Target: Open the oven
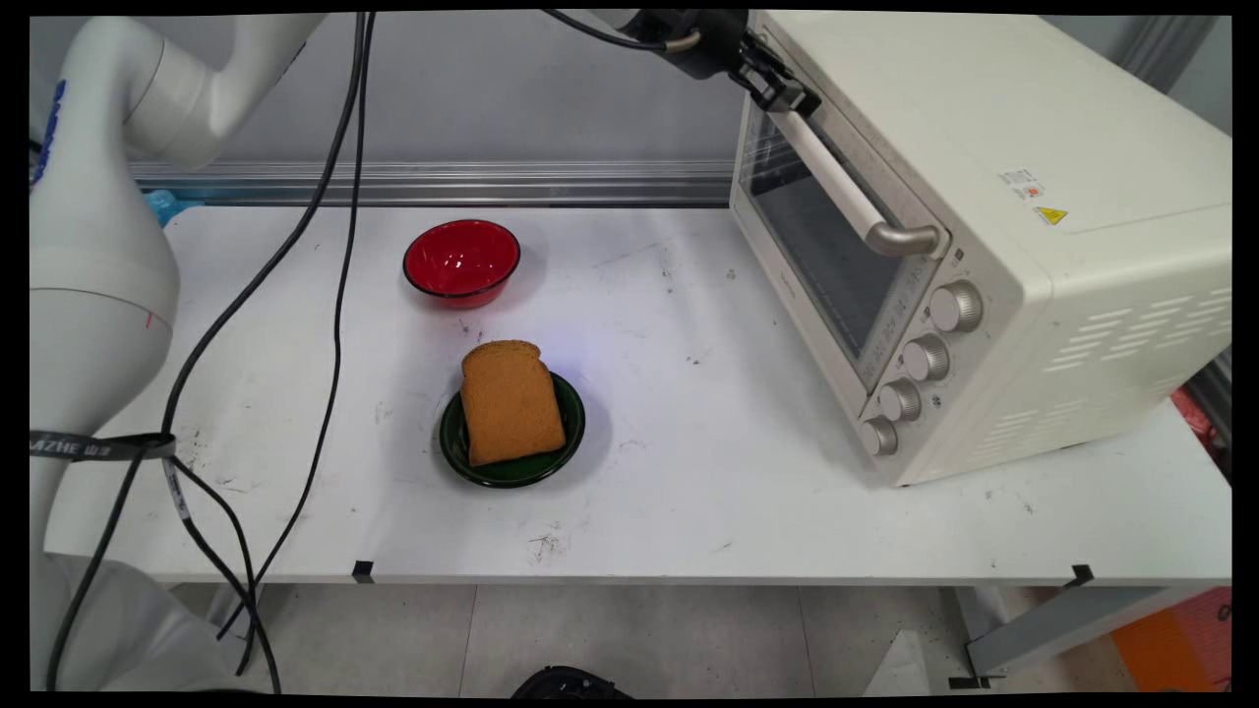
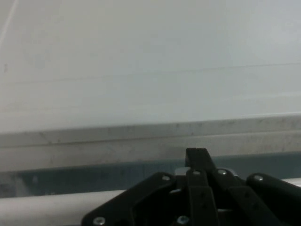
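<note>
My gripper [image 1: 785,95] sits at the top edge of the main view, against the far end of the cream toaster oven's [image 1: 993,167] door handle [image 1: 836,185]. The oven door looks closed. In the hand view the black fingers [image 2: 197,157] stand together over the pale handle bar [image 2: 47,207], shut on it, with the oven's top [image 2: 150,70] filling the view beyond. A slice of brown bread [image 1: 509,401] lies on a dark green plate [image 1: 511,472] mid-table, well below and left of the gripper.
A red bowl [image 1: 460,258] stands behind the plate, towards the wall. Black cables [image 1: 334,295] hang down over the table's left part. The oven takes up the table's right side, with its knobs [image 1: 925,359] facing the front.
</note>
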`<state>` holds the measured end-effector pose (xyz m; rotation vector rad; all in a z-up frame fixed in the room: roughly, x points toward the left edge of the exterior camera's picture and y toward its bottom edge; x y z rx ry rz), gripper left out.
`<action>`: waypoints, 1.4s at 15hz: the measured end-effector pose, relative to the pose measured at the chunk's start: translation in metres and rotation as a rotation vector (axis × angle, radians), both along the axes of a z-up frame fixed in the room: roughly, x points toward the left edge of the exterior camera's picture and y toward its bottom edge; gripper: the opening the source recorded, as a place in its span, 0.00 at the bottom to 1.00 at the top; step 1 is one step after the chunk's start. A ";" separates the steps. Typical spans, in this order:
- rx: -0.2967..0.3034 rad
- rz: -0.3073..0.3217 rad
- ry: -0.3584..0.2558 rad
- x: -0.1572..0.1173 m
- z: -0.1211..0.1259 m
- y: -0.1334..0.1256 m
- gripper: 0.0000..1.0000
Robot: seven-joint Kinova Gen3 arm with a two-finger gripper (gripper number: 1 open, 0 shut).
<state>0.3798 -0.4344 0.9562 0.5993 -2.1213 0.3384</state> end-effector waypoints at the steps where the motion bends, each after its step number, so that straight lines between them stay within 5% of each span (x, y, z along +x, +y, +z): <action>1: 0.001 -0.001 -0.002 0.000 -0.001 0.000 0.00; 11: 0.012 -0.009 -0.020 0.004 -0.009 0.004 0.00; 21: 0.050 -0.022 -0.057 0.027 -0.022 0.035 0.00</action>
